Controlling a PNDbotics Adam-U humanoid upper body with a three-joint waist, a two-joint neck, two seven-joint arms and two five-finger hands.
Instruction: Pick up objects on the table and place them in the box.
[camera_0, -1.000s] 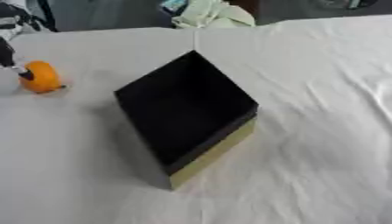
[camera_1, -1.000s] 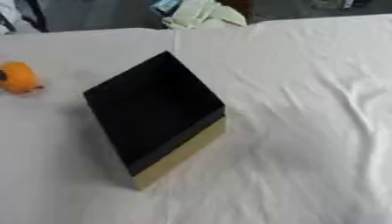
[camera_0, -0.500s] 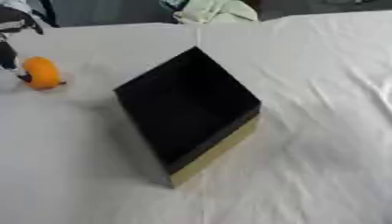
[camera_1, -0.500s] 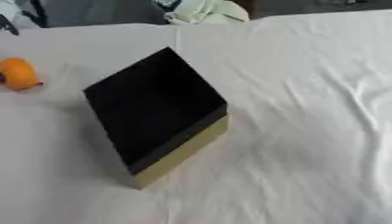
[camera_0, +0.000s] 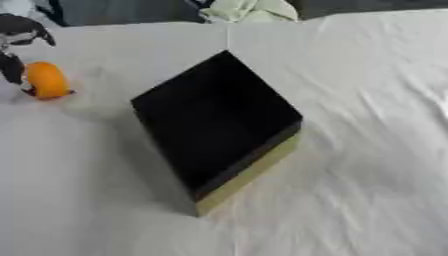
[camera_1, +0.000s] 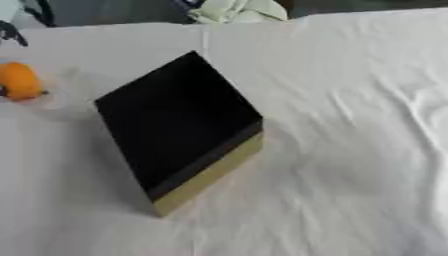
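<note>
An orange round object (camera_0: 45, 80) lies on the white cloth at the far left. My left hand (camera_0: 23, 29) comes in at the left edge. Its fingers arch above the orange object and its thumb (camera_0: 12, 68) stands against the object's left side, spread apart and not closed round it. Most of the hand is cut off by the edge. The box (camera_0: 217, 125), black inside with tan outer walls, sits in the middle of the table, turned corner-on toward me. I see nothing inside it. My right hand shows in no view.
White wrinkled cloth (camera_1: 350, 150) covers the table, with bare room to the right of the box and in front of it. A pale green bundle of cloth (camera_1: 238, 10) lies at the far edge.
The left hand's fingers have come down above the orange object. The orange object and the box have stayed where they were.
</note>
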